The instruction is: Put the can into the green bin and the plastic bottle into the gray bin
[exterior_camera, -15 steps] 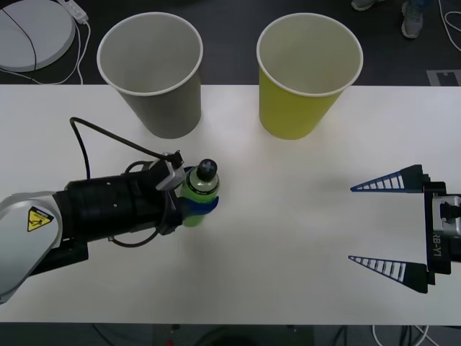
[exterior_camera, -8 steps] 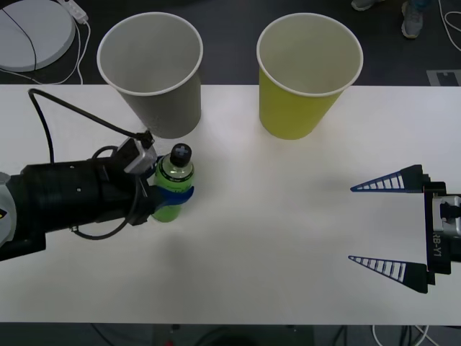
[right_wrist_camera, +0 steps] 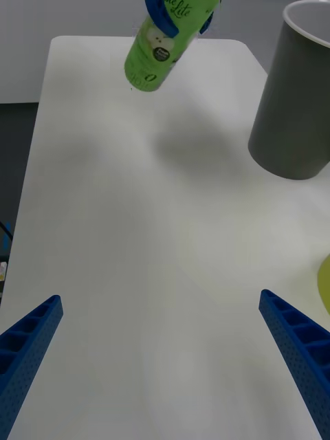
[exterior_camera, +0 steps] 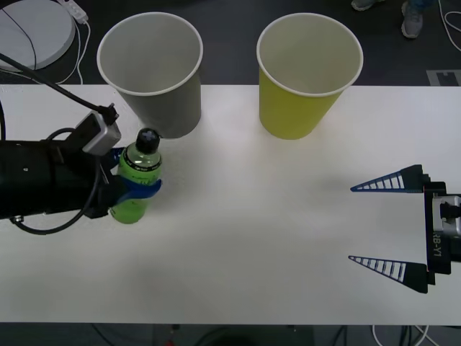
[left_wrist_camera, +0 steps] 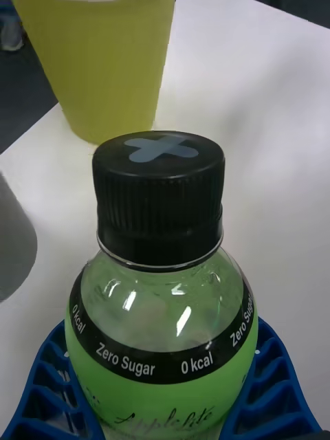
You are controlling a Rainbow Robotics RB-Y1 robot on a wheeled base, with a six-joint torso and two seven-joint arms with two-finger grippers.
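Left arm: reaches in from the left edge of the table (exterior_camera: 238,238); the left gripper (exterior_camera: 138,193) has its blue fingers (left_wrist_camera: 41,385) closed around the green-labelled body of the plastic bottle (exterior_camera: 135,186), below the black cap, cap uppermost. In the right wrist view the bottle (right_wrist_camera: 159,42) hangs tilted with its base clear of the white surface and a soft shadow beneath, so it reads as lifted, not standing. Position: just beside and in front of the gray bin (exterior_camera: 153,72), not yet over its mouth. Gray bin: upright at the back left of the table, inside pale, nothing seen in it. Green bin (exterior_camera: 306,72): upright at the back, to the right of the gray one and apart from it, nothing seen in the visible part of its inside. Right arm: parked at the right edge of the table; the right gripper (exterior_camera: 389,227) has its blue fingers spread wide and holds nothing. Status, as a judgement: the bottle half is in hand, with the pickup made and the carry over the gray rim and the release outstanding. The can half cannot be judged, since the bottom of the green bin is hidden.
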